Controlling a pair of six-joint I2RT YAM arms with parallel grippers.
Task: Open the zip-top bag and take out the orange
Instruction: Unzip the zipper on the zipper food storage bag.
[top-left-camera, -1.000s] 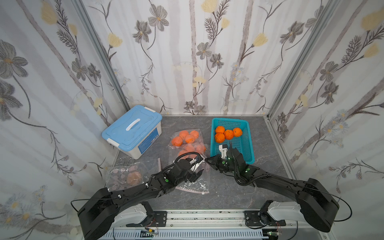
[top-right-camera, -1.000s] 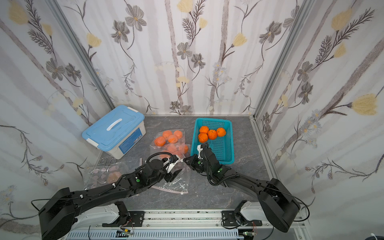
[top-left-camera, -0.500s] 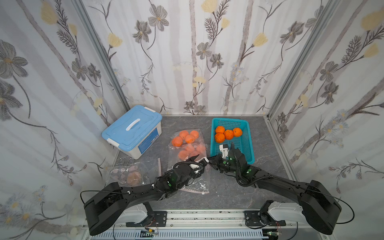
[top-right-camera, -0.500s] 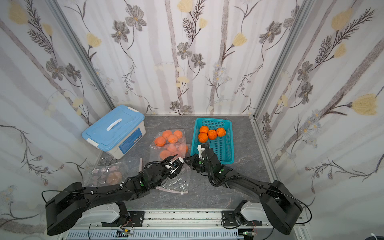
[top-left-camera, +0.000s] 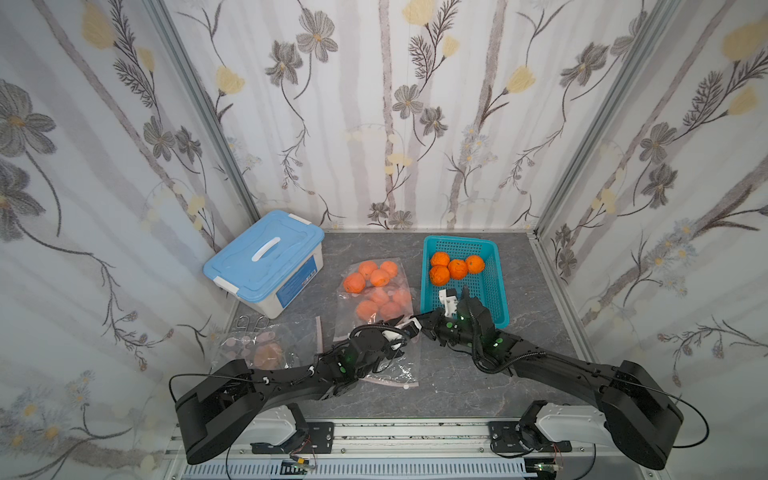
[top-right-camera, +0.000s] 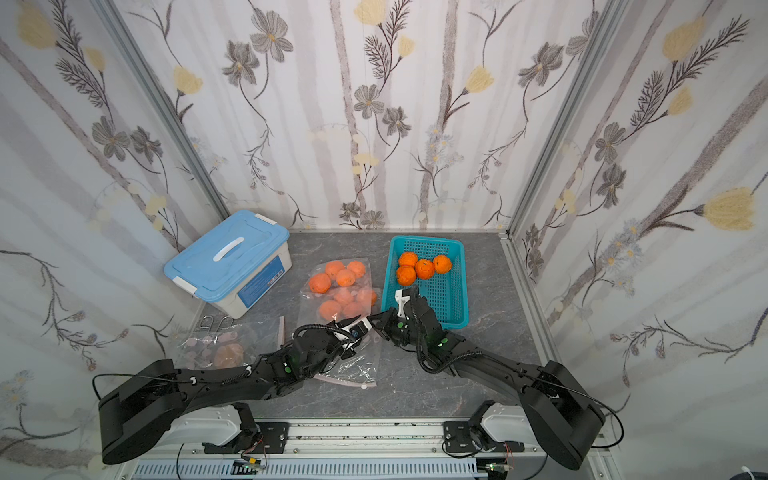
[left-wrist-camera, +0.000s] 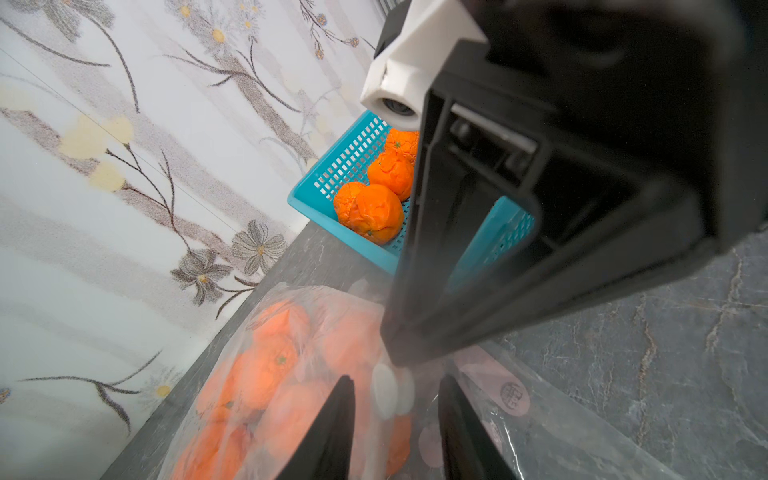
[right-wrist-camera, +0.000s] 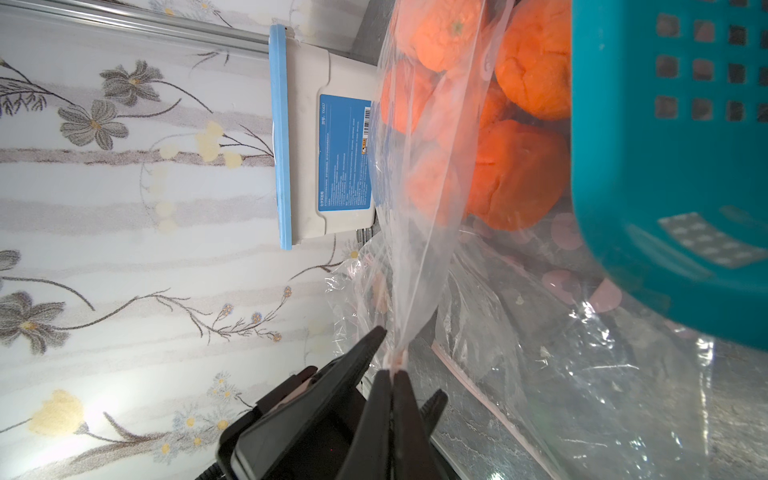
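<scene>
Clear plastic is where the action is: the clear zip-top plastic bag (top-left-camera: 353, 322) lies flat on the grey marbled tabletop (top-left-camera: 457, 386). It sits between the white storage box with the blue lid (top-left-camera: 266, 257) and the teal perforated plastic basket (top-left-camera: 486, 291). Wrinkled oranges (top-left-camera: 368, 308) show through its film.

Both arms meet at the bag's near edge, the end closest to the robot's base. The right pincer (right-wrist-camera: 392, 372) is clamped hard, its black fingers (right-wrist-camera: 376, 415) pressed together on a pinch of the bag's rim. From that pinch the film rises in a taut fold toward the fruit.

The left pincer (left-wrist-camera: 397, 386) comes in from the other side, almost tip to tip with the right one in both top views. Its jaws stand a narrow gap apart. The bag's film and the oranges lie just past the two dark fingertips (left-wrist-camera: 340, 399), with plastic across the gap between them. Whether those tips touch the film, I cannot tell.

Four more oranges in the basket (top-left-camera: 457, 268) sit bunched at its far end. A crumpled clear bag (top-left-camera: 395, 370) lies under the left arm, just beside the full one.
</scene>
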